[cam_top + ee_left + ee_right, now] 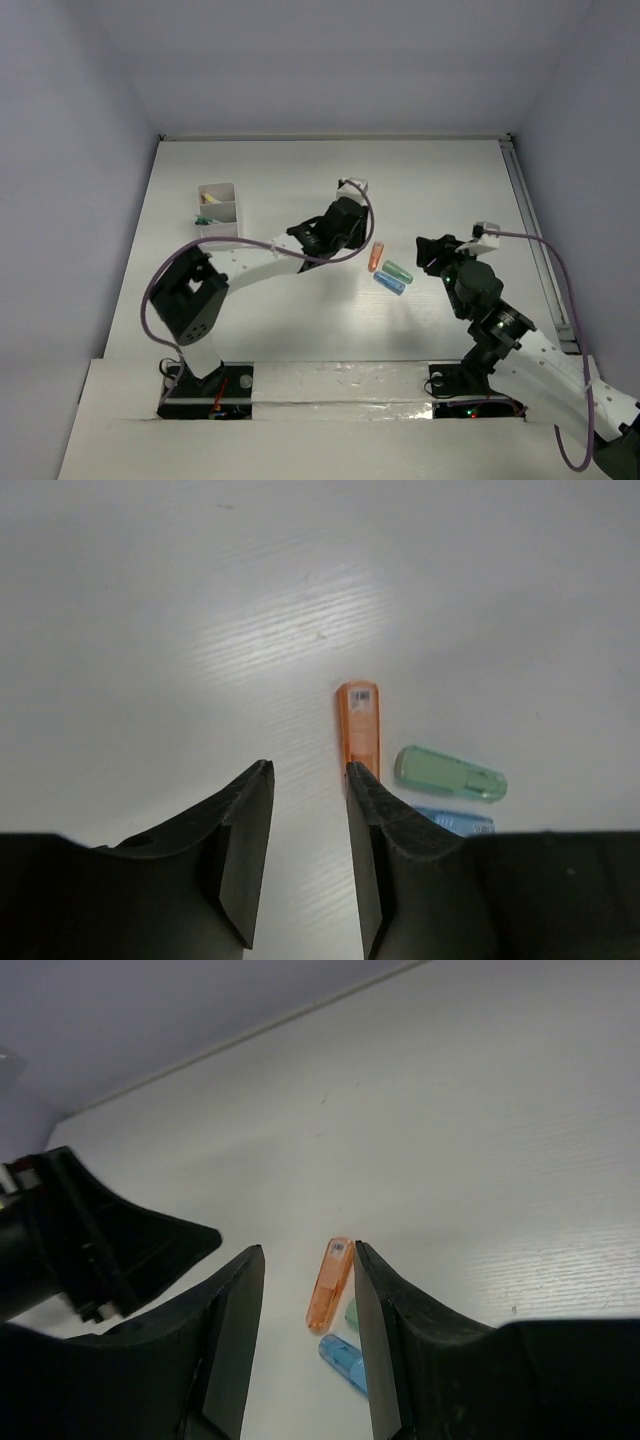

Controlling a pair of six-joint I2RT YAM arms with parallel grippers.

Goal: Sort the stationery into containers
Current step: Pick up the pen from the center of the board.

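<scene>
The white table (300, 170) carries everything. The left arm (250, 262) bends across it from the near left, and the right arm (520, 340) reaches in from the near right, so the two tools face each other over a small cluster of markers.

The left gripper (307, 770) is parted to a moderate gap with only bare table showing between its fingers. The right gripper (307, 1250) stands wider and also holds nothing.

The white organizer box (220, 210) sits well off to the left of the left gripper, towards the far side of the table. Some yellow and pink stationery shows in its far compartment, and a greenish piece shows at its left side; what these are is too small to tell.

The orange marker (359, 725) lies flat just ahead of the left gripper, its near end at the tip of the finger on the right of the left wrist view. From the right gripper it shows through the gap, ahead and apart from the fingers.

The green marker (450, 773) lies just right of the orange one. The blue marker (455, 822) lies nearer the left gripper, partly hidden behind that same finger.
</scene>
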